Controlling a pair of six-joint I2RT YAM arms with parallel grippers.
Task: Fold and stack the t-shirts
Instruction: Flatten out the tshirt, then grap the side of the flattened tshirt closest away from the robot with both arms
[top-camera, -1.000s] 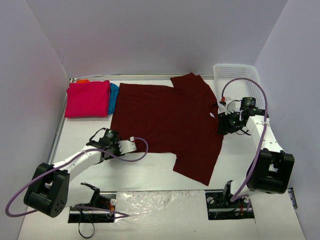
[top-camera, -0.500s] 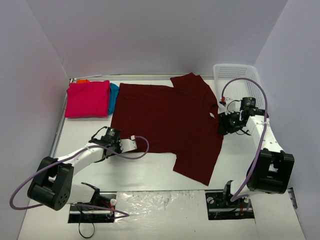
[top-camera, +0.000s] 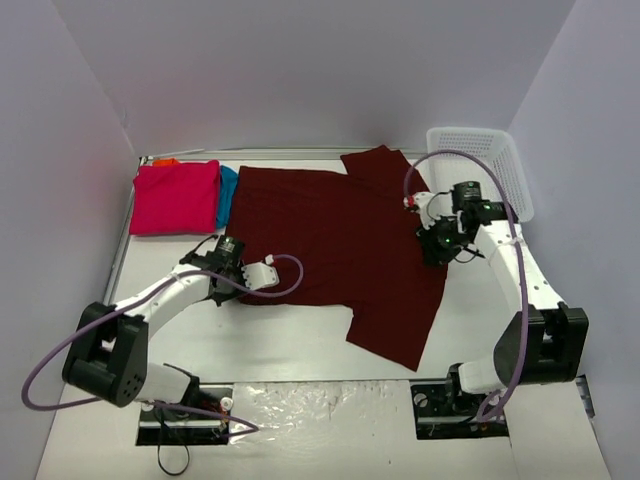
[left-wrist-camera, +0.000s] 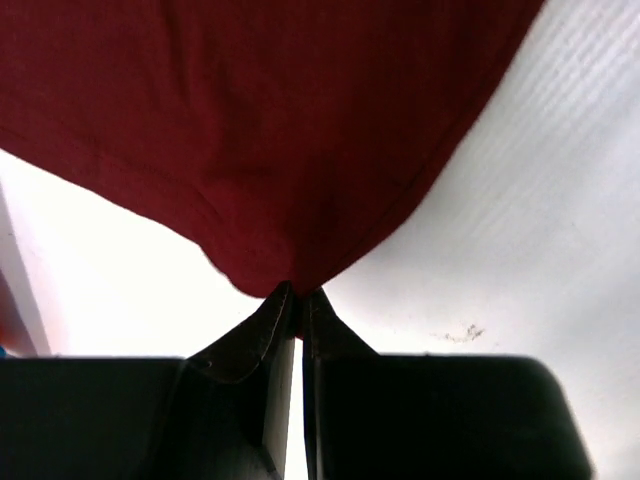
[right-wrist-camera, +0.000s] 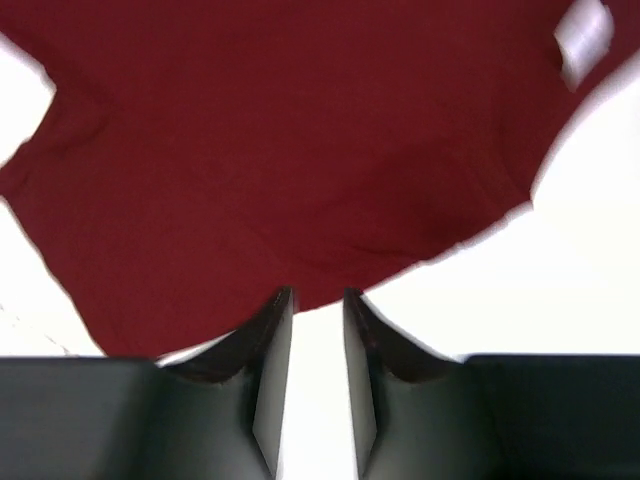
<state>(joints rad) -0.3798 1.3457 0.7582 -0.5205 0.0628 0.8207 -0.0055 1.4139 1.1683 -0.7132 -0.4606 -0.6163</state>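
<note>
The dark maroon t-shirt (top-camera: 330, 235) lies spread flat across the middle of the table. My left gripper (top-camera: 240, 280) (left-wrist-camera: 297, 290) is shut on its near-left hem corner, and the cloth (left-wrist-camera: 270, 130) bunches up into the closed fingertips. My right gripper (top-camera: 432, 248) (right-wrist-camera: 315, 292) is at the shirt's right edge near the collar. Its jaws are a little apart, with the cloth's edge (right-wrist-camera: 300, 200) just at the tips and bare table between them. The white neck label (right-wrist-camera: 583, 35) shows in the right wrist view. Folded pink (top-camera: 176, 197), teal (top-camera: 229, 195) and orange (top-camera: 166, 161) t-shirts sit at the far left.
A white mesh basket (top-camera: 490, 160) stands at the far right corner, just behind my right arm. White walls close in the table on three sides. Both arm bases and their cables are at the near edge.
My left gripper closed on the hem corner and shifted slightly right with it. My right arm swung left from beside the basket over the shirt's right edge, and its jaws narrowed.
</note>
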